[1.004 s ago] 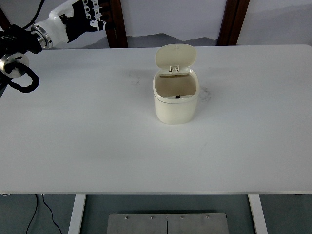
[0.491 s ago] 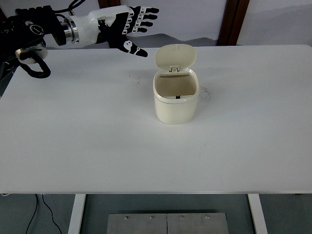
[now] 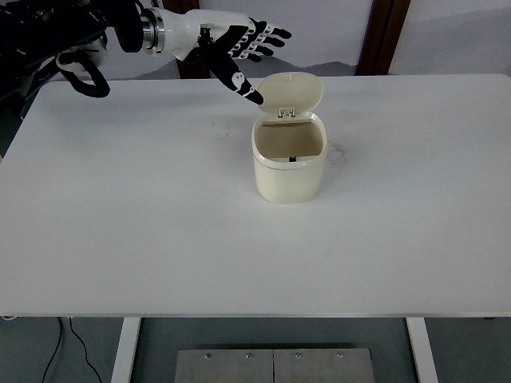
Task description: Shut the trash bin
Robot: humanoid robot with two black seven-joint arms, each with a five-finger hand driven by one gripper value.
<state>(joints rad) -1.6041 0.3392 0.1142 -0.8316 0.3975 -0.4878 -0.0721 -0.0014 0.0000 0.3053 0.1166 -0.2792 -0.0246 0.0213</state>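
Head view: you see a cream bin (image 3: 289, 169) near the middle of the white table (image 3: 160, 223), a little toward the far edge. Its body is smooth plastic, a rounded square in plan with softly curved corners and slightly glossy walls. Its lid (image 3: 289, 93), a rounded flap of the same cream plastic, stands upright on a hinge (image 3: 287, 113) at the back rim, so the bin is open. Inside, you can make out a pale tan interior and one small dark speck (image 3: 292, 158) near the front wall; what it is cannot be told.

Your left hand (image 3: 233, 49) reaches in from the upper left on a black arm (image 3: 72, 32) with a white wrist cuff (image 3: 180, 30). The hand is black with white joint segments; its fingers (image 3: 267, 38) are spread wide and hold nothing. The thumb tip (image 3: 253, 97) points down, just beside the lid's left edge; contact cannot be judged.

The table surface is matte and white, with faint grey smudges (image 3: 219, 127) left of the bin. White legs (image 3: 126, 349) and a grey metal plate (image 3: 274, 365) show below the near edge. Behind the table you see dark wooden posts (image 3: 386, 36) against a pale wall (image 3: 447, 36).
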